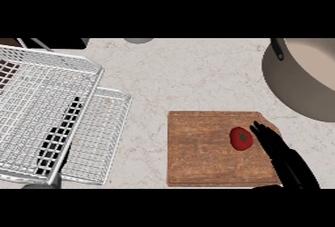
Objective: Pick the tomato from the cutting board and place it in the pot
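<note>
A red tomato [241,138] with a green stem lies on the right part of the wooden cutting board [203,150]. My right hand [278,148] comes in from the lower right, its fingers straight and stretched along the tomato's right side, close to it or just touching. The hand is open and holds nothing. A large grey pot [296,84] with a pale inside and a dark handle stands at the upper right, partly cut off by the view's edge. My left hand shows through the wires of the rack at the lower left.
A white wire dish rack [46,111] fills the left side, with a lower wire tray [98,137] next to it. A grey round object [138,40] peeks in at the top edge. Marble counter [189,75] lies between rack, board and pot.
</note>
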